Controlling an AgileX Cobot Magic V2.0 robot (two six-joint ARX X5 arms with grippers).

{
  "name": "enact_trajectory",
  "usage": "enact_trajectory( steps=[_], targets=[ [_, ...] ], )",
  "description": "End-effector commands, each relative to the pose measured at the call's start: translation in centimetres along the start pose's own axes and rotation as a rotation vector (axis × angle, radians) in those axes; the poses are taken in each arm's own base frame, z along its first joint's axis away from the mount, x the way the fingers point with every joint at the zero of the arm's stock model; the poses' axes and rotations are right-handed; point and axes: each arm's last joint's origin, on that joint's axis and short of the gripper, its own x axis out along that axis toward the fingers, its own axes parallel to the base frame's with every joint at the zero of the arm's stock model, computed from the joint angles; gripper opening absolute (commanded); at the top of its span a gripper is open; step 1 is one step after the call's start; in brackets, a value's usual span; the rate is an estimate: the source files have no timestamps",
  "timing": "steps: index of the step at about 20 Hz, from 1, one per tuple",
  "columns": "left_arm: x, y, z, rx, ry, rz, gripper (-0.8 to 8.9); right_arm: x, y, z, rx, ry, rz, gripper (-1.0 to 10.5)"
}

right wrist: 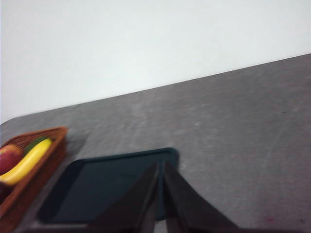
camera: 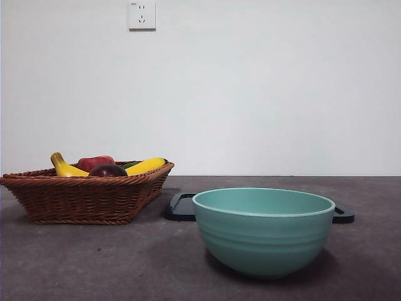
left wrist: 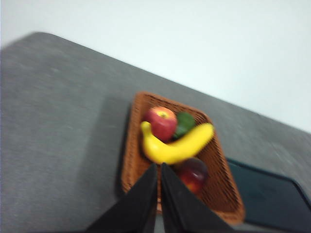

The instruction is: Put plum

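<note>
No readable writing or brand anywhere. Round glossy dark maroon plum (left wrist: 193, 174) sitting in the brown woven wicker basket (left wrist: 141, 104), well ahead of the left gripper (left wrist: 159, 167) tips and off to one side, touching the curved yellow banana (left wrist: 177, 144). Too round for any long axis or pointing direction. Left jaws pressed together, holding nothing. Right gripper (right wrist: 159, 166) jaws also together, held up short of the dark flat tray (right wrist: 97, 187).
</note>
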Motion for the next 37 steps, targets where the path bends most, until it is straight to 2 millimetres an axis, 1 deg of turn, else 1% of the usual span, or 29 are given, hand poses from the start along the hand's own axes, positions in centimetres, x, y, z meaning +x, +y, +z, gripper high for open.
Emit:
enact_trajectory(
  steps=[1,4,8,13,16,19,22,26,27,28,29,30,31,32,33,37],
  targets=[
    [-0.2,-0.7,1.3,0.064,0.062,-0.037,0.1,-0.1,0.7,1.6,-0.039,0.058,0.053,0.1],
    [0.1,-1.3,2.5,0.107,0.156,-0.074,0.1,0.2,1.4,3.2,-0.072,0.159,0.119,0.1],
    [0.8,-2.1,4.1,0.148,0.274,-0.153,0.1,1.1,2.2,5.1,-0.092,0.306,0.202,0.1],
    [2.0,-2.8,5.8,0.174,0.407,-0.236,0.1,2.3,2.8,7.0,-0.096,0.461,0.256,0.1],
    [2.9,-3.3,6.6,0.195,0.515,-0.29,0.1,3.1,3.3,8.1,-0.12,0.549,0.278,0.1],
    [3.8,-4.0,7.4,0.212,0.598,-0.36,0.09,3.9,3.8,8.7,-0.146,0.65,0.309,0.1],
    [4.4,-4.7,8.1,0.223,0.619,-0.391,0.1,4.7,4.3,8.7,-0.17,0.742,0.348,0.1],
    [4.5,-4.9,8.1,0.229,0.624,-0.402,0.12,5.0,4.8,8.4,-0.185,0.758,0.38,0.1],
    [4.5,-4.9,8.1,0.229,0.623,-0.402,0.36,5.0,4.8,8.5,-0.186,0.753,0.38,0.1],
    [4.5,-4.9,8.1,0.229,0.622,-0.403,0.98,5.0,4.8,8.5,-0.187,0.753,0.378,0.3],
    [4.5,-4.9,8.1,0.229,0.622,-0.403,1.76,5.0,4.8,8.5,-0.185,0.753,0.377,0.8],
    [4.5,-4.9,8.1,0.229,0.622,-0.403,2.81,5.0,4.8,8.5,-0.183,0.754,0.376,2.0],
    [4.5,-4.9,8.1,0.229,0.622,-0.403,3.56,5.0,4.8,8.5,-0.18,0.754,0.375,3.1],
    [4.5,-4.9,8.1,0.229,0.622,-0.403,4.11,5.0,4.8,8.5,-0.179,0.754,0.374,3.7],
    [4.5,-4.9,8.1,0.229,0.622,-0.403,4.5,5.0,4.8,8.5,-0.177,0.755,0.374,3.9],
    [4.5,-4.9,8.1,0.227,0.622,-0.402,4.57,5.0,4.8,8.5,-0.177,0.755,0.374,3.9]
  ],
)
